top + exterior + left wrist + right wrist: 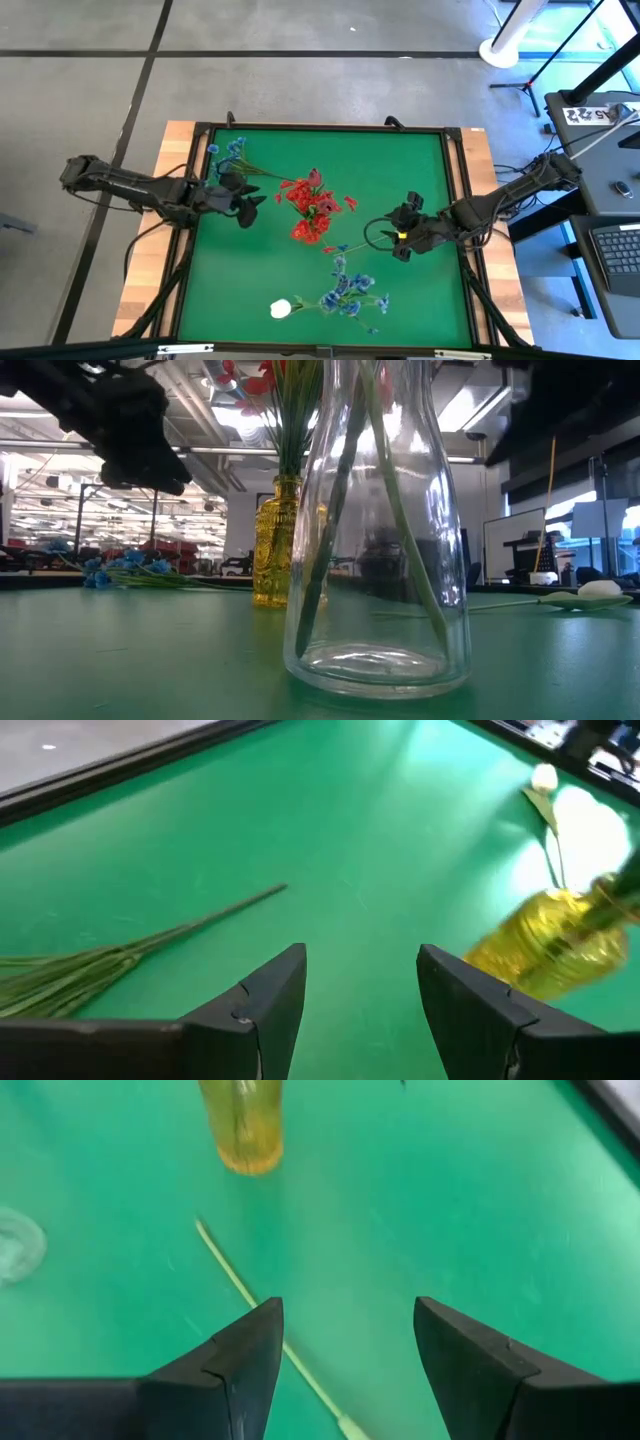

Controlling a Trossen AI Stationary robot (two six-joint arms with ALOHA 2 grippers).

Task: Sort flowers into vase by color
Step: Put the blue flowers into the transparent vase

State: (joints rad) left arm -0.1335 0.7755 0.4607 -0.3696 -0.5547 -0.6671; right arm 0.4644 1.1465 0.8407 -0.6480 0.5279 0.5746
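Observation:
Red sprays (312, 205) stand in a yellow vase (275, 545) at the table's middle. Blue sprays (350, 290) stand in a clear glass vase (375, 560) near the near edge. More blue sprays (225, 155) lie at the far left, and their stems (90, 965) show in the left wrist view. A white bud (282, 308) stands in the glass vase near the near edge. My left gripper (248, 206) hovers open just left of the red sprays. My right gripper (385, 233) hovers open to their right, above a thin stem (245, 1285) lying on the mat.
A green mat (400, 170) covers the table inside a dark raised frame (455, 180). A pale bud on a stem (598, 590) lies at the right in the low view. Bare mat shows at the far right and the near left.

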